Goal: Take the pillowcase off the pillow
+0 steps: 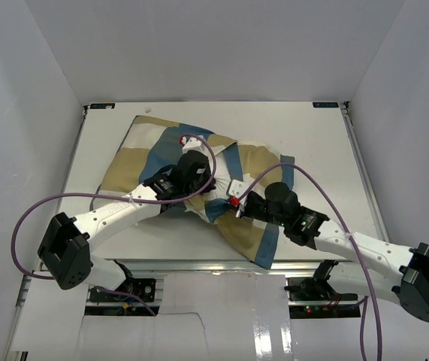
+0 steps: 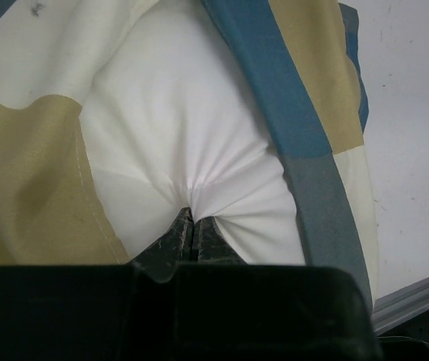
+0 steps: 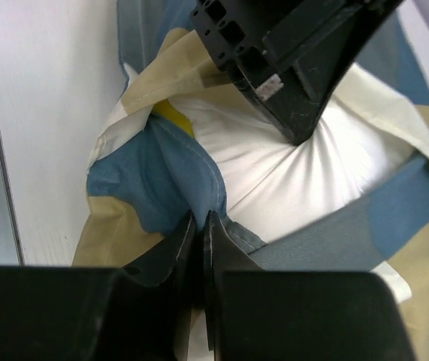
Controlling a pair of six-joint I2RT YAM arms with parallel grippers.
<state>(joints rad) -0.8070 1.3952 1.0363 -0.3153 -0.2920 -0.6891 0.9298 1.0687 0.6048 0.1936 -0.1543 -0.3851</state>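
Pillow (image 2: 184, 128), one, is pinched by left end effector (image 2: 192, 222); right end effector (image 3: 200, 222) pinches one pillowcase (image 3: 145, 174).

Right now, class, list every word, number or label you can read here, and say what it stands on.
No text is readable.
Two stickers at the table's far corners: too small to read.
White tab on the left gripper: blurred, unreadable.
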